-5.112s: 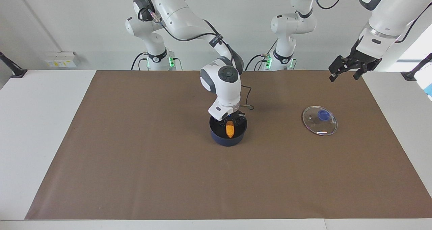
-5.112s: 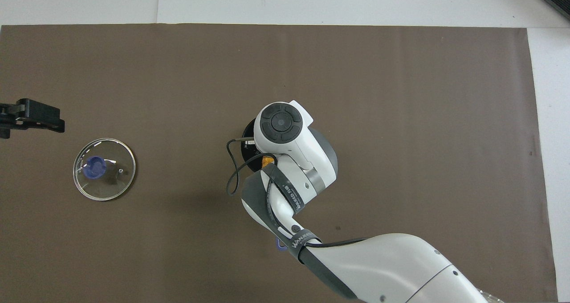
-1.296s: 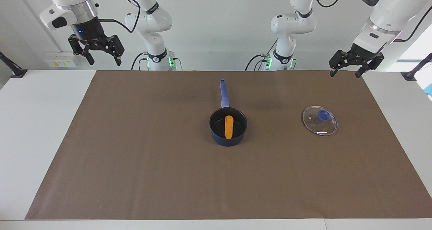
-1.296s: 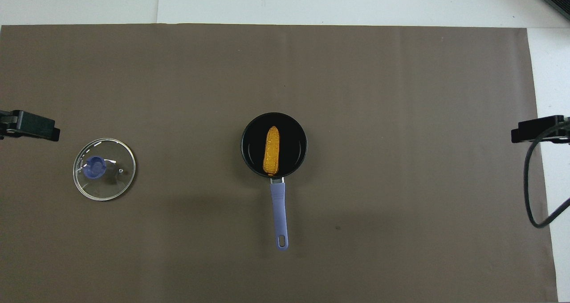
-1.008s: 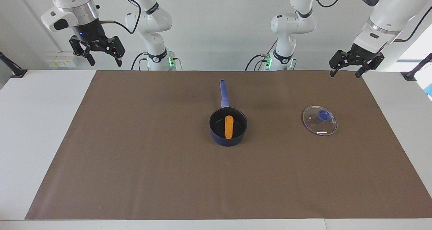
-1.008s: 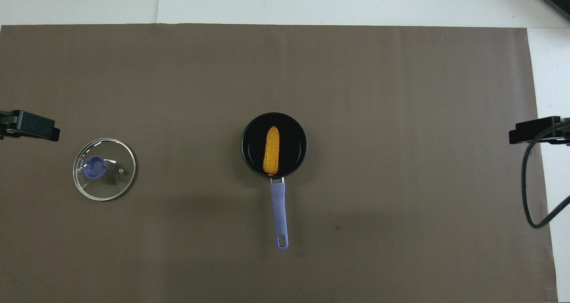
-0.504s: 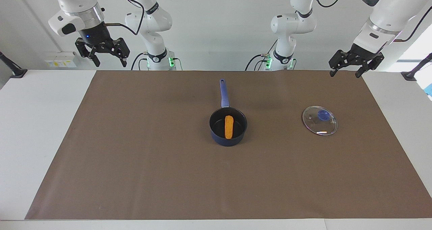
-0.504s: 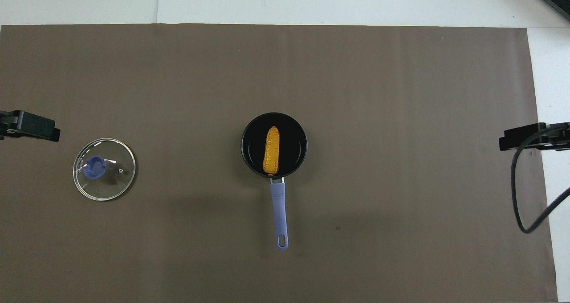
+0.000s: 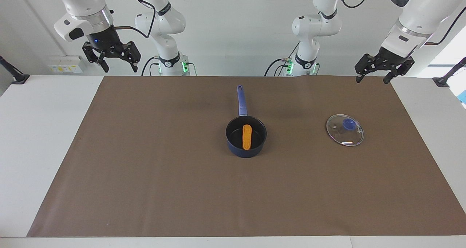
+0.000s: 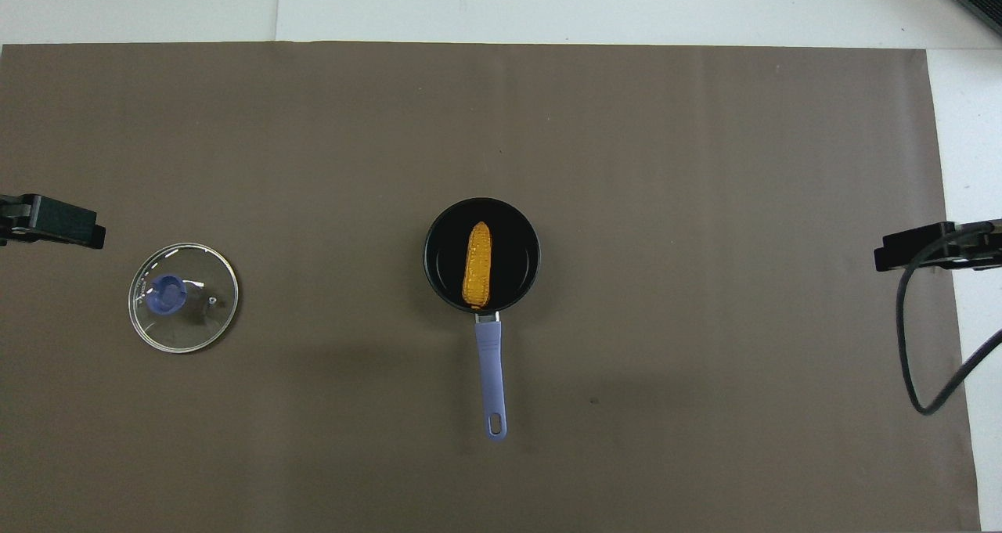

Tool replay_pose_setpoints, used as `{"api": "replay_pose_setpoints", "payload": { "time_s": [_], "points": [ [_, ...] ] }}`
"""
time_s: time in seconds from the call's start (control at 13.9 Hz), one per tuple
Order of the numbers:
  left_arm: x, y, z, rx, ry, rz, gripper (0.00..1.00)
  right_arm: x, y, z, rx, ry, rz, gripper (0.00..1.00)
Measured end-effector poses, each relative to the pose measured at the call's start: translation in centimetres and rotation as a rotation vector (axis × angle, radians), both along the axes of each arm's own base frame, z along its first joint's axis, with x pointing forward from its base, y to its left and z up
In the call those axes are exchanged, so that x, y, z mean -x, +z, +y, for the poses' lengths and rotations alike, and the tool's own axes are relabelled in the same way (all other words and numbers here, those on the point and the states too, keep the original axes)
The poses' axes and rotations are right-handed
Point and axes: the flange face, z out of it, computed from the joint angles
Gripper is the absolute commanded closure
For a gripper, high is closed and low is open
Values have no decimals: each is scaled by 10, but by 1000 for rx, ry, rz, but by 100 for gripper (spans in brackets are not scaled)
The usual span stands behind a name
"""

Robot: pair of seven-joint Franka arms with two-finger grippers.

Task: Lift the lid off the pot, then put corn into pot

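The dark blue pot (image 9: 233, 140) (image 10: 438, 282) stands open at the middle of the brown mat, its handle pointing toward the robots. The orange-yellow corn (image 9: 247, 136) (image 10: 478, 264) lies inside it. The glass lid (image 9: 345, 130) (image 10: 183, 297) with its blue knob lies flat on the mat toward the left arm's end, apart from the pot. My left gripper (image 9: 375, 76) (image 10: 47, 221) is open and empty, raised over the mat's edge at that end. My right gripper (image 9: 115, 63) (image 10: 916, 253) is open and empty, raised over the mat's edge at the right arm's end.
The brown mat (image 9: 164, 168) covers most of the white table (image 9: 36, 131). A black cable (image 10: 912, 345) hangs from the right arm over the mat's edge.
The right gripper left the corn in the pot, rose and withdrew to its end of the table, and lately drifted slightly toward the mat. The left gripper, lid and pot stayed still.
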Motion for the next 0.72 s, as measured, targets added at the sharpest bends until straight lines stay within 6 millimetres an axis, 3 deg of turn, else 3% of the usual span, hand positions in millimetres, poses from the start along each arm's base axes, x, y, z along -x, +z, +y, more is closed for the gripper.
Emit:
{"api": "replay_pose_setpoints", "payload": {
  "time_s": [0.72],
  "points": [
    [0, 0, 1, 0, 1, 0, 0, 0, 4, 0, -1, 0, -9, 0]
  ]
}}
